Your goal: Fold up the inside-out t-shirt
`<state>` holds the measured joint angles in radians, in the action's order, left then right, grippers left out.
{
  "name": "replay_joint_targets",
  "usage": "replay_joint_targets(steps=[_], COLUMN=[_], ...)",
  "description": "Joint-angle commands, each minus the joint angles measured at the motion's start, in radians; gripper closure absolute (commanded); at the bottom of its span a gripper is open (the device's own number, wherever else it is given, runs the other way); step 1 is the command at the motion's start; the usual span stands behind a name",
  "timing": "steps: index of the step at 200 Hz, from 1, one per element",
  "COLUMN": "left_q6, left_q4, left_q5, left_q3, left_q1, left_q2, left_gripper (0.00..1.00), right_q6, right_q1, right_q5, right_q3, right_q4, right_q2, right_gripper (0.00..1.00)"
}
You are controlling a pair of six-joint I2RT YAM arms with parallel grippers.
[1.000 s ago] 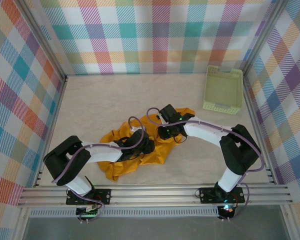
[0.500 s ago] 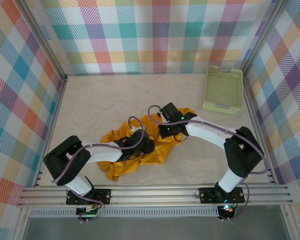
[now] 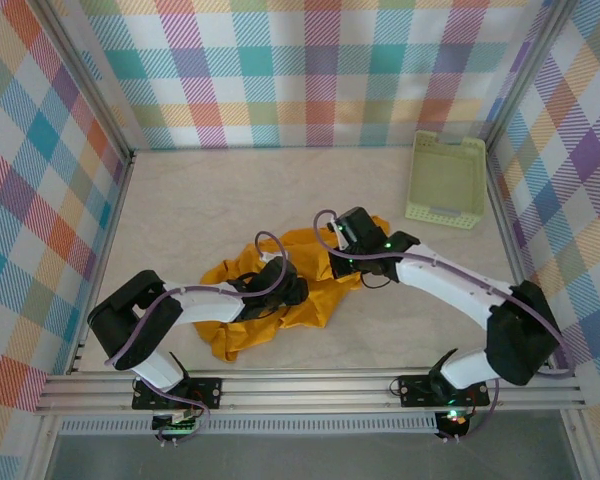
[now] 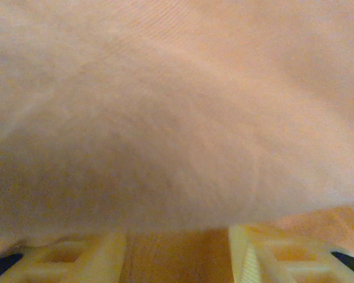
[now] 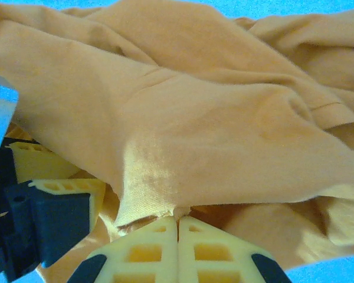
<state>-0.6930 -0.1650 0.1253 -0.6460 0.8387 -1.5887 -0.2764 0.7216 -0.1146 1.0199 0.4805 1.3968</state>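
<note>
Beige tabletop (image 3: 200, 200), crumpled t-shirt (image 3: 315, 305); right hand (image 5: 178, 221) pinching its fold, left hand (image 4: 177, 247) smothered in blurred cloth, grip unclear

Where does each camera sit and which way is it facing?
Top external: above and behind, looking down on table, t-shirt, basket; left arm and right arm show.
Left wrist: buried against yellow cloth; left pincer at bottom edge, tips hidden.
Right wrist: looks along right pincer, shut on a t-shirt fold.
Shared: all three see the t-shirt.
</note>
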Motion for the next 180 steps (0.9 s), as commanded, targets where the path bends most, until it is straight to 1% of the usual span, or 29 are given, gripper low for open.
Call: replay_joint_targets(steps=[1, 26, 43, 63, 81, 98, 119, 138, 150, 165, 180], left_q6=[-0.018, -0.016, -0.017, -0.015, -0.012, -0.007, 0.014, 0.044, 0.056, 0.074, 0.103], left_q4=[0.065, 0.068, 0.071, 0.073, 0.08, 0.089, 0.116, 0.149, 0.164, 0.18, 0.205], left_q5=[0.031, 0.036, 0.04, 0.043, 0.046, 0.047, 0.047, 0.038, 0.036, 0.028, 0.012], left_q3=[0.022, 0.026, 0.032, 0.04, 0.045, 0.046, 0.036, 0.015, 0.008, 0.004, -0.004], left_q1=[-0.023, -0.025, -0.026, -0.03, -0.034, -0.039, -0.04, -0.038, -0.037, -0.037, -0.034], left_q2=[-0.036, -0.034, -0.031, -0.024, -0.021, -0.02, -0.015, 0.0, 0.024, 0.068, 0.116], left_gripper=[0.49, 0.49, 0.49, 0.49, 0.49, 0.49, 0.5, 0.5, 0.5, 0.48, 0.45], right_q6=[-0.014, -0.03, -0.044, -0.062, -0.069, -0.058, -0.049, -0.047, -0.049, -0.049, -0.053], right_q1=[0.003, 0.003, 0.002, 0.002, 0.002, 0.002, 0.007, 0.012, 0.02, 0.028, 0.027], right_q5=[-0.058, -0.085, -0.099, -0.129, -0.142, -0.099, -0.03, 0.053, 0.079, 0.054, -0.03], right_q3=[-0.01, -0.019, -0.032, -0.055, -0.073, -0.054, 0.019, 0.066, 0.088, 0.106, 0.112], right_q4=[0.045, 0.08, 0.096, 0.105, 0.108, 0.134, 0.178, 0.174, 0.167, 0.164, 0.172], right_q2=[-0.079, -0.12, -0.146, -0.187, -0.248, -0.312, -0.382, -0.416, -0.415, -0.395, -0.365], right_gripper=[1.0, 1.0, 0.98, 1.0, 1.0, 1.0, 1.0, 1.0, 1.0, 1.0, 1.0])
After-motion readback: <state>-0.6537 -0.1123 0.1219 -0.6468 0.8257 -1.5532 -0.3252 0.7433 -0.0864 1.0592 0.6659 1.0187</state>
